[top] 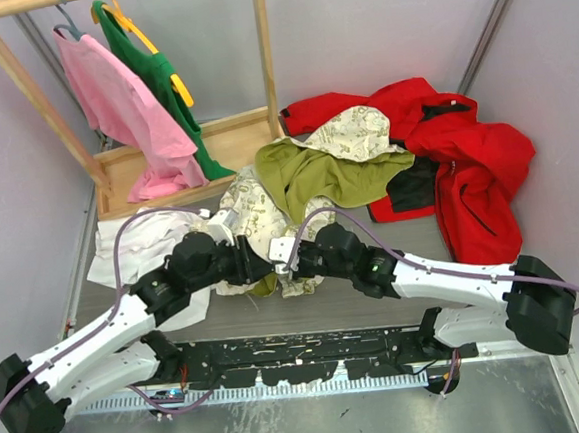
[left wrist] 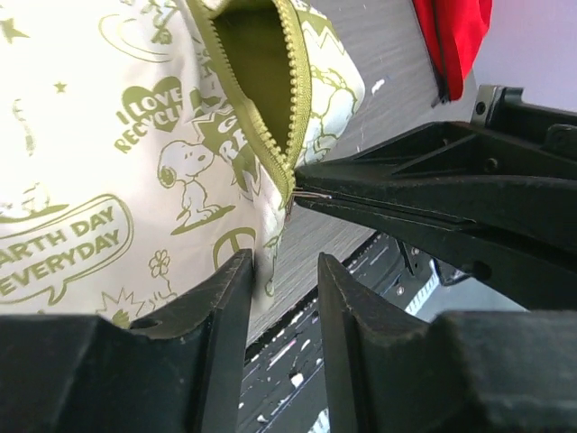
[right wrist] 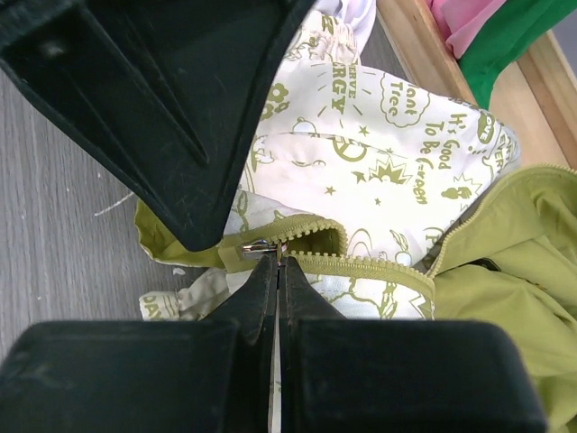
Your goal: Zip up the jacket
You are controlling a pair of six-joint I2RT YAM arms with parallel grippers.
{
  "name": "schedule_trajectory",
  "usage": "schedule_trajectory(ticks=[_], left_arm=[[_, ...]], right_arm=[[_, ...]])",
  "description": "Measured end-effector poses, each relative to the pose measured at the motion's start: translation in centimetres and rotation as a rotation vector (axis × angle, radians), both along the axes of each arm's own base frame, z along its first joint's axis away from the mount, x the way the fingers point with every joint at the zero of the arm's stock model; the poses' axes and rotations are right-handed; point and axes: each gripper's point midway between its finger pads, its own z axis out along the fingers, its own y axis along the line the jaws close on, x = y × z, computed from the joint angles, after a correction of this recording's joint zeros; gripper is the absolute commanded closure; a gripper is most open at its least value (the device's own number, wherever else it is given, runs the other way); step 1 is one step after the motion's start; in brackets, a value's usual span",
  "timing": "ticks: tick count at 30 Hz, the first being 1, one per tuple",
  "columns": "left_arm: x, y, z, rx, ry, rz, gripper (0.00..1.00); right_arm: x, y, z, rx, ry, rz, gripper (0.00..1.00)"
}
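The jacket (top: pixel 311 170) lies crumpled mid-table, olive lining up at the back, cream printed side (left wrist: pixel 108 135) toward me. Its olive zipper (right wrist: pixel 379 268) gapes open just above the bottom hem. My right gripper (right wrist: pixel 278 262) is shut on the small metal zipper pull (right wrist: pixel 260 245), right at the foot of the teeth. My left gripper (left wrist: pixel 284 271) is open right beside it, with only table showing between its fingers (left wrist: pixel 230 298). The cream hem brushes the outer tip of one left finger. From above, both grippers (top: pixel 273 260) meet at the jacket's near edge.
A bright red jacket (top: pixel 461 168) sprawls at the back right. A white garment (top: pixel 137 249) lies to the left under my left arm. A wooden rack (top: pixel 164 151) with pink (top: pixel 126 109) and green (top: pixel 164 81) shirts stands at the back left.
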Motion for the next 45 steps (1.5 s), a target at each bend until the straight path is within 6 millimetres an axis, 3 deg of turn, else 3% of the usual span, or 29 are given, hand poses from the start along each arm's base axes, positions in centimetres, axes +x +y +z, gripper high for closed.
schedule_trajectory(ticks=[8, 15, 21, 28, 31, 45], left_arm=[[0.1, 2.6, 2.3, -0.084, 0.025, 0.184, 0.57], [-0.4, 4.1, 3.1, -0.157, 0.047, 0.273, 0.63], [-0.1, 3.3, 2.5, -0.190, 0.093, 0.282, 0.65], [0.4, 2.2, -1.5, -0.198, 0.172, 0.306, 0.65], [0.8, 2.3, -2.2, -0.225, 0.165, 0.334, 0.65], [3.0, 2.4, 0.5, -0.401, 0.036, 0.403, 0.68]], right_arm=[[0.6, 1.0, 0.4, 0.044, 0.087, -0.069, 0.99], [1.5, 2.2, 0.8, 0.085, 0.159, -0.134, 0.99], [1.7, 2.8, 0.7, 0.115, 0.215, -0.162, 0.99], [1.6, 3.0, 0.8, 0.147, 0.260, -0.189, 0.99], [1.6, 3.0, 0.8, 0.154, 0.272, -0.195, 0.99], [1.3, 2.9, 1.7, 0.193, 0.289, -0.201, 0.99]])
